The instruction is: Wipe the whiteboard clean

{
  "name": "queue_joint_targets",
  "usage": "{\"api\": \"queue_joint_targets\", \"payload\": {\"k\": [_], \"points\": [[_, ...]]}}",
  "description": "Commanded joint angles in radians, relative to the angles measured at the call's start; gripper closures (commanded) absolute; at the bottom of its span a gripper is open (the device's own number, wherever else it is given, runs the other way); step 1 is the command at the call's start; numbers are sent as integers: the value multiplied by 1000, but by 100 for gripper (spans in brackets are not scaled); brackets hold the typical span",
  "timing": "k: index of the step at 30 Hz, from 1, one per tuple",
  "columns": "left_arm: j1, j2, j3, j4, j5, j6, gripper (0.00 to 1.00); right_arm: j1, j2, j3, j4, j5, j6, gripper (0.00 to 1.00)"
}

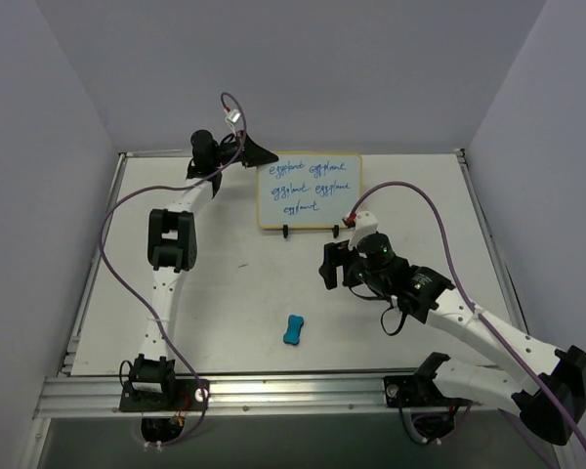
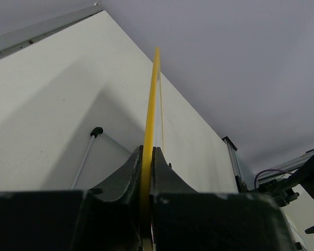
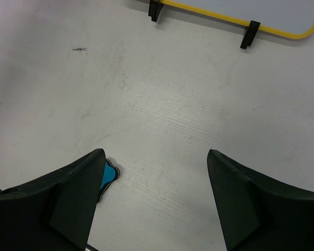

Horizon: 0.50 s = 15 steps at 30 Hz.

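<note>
The whiteboard [image 1: 309,191], white with a yellow frame and lines of blue handwriting, stands at the back middle of the table on two black feet. My left gripper [image 1: 258,156] is shut on its upper left corner. In the left wrist view the yellow frame edge [image 2: 153,94] runs up from between the closed fingers of that gripper [image 2: 147,150]. My right gripper [image 1: 329,266] is open and empty, above the table in front of the board. Its wrist view shows the gripper [image 3: 154,159], the board's lower edge [image 3: 225,19] at the top, and the blue eraser [image 3: 109,173] beside the left finger.
The blue eraser [image 1: 293,330] lies on the tabletop near the front middle, left of and nearer than my right gripper. A black foot [image 3: 249,33] of the board rests on the table. A thin stand leg [image 2: 96,131] shows behind the board. Grey walls surround the table.
</note>
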Motion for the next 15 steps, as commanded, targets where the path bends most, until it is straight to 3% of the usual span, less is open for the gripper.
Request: {"api": "queue_joint_targets", "payload": {"k": [1, 8, 15], "points": [[7, -20, -32, 154, -31, 21, 98, 7, -1, 32, 10, 32, -11, 26], [19, -37, -55, 361, -62, -143, 98, 9, -19, 23, 9, 48, -8, 26], [33, -128, -153, 390, -105, -153, 98, 9, -32, 22, 7, 81, -2, 26]]}}
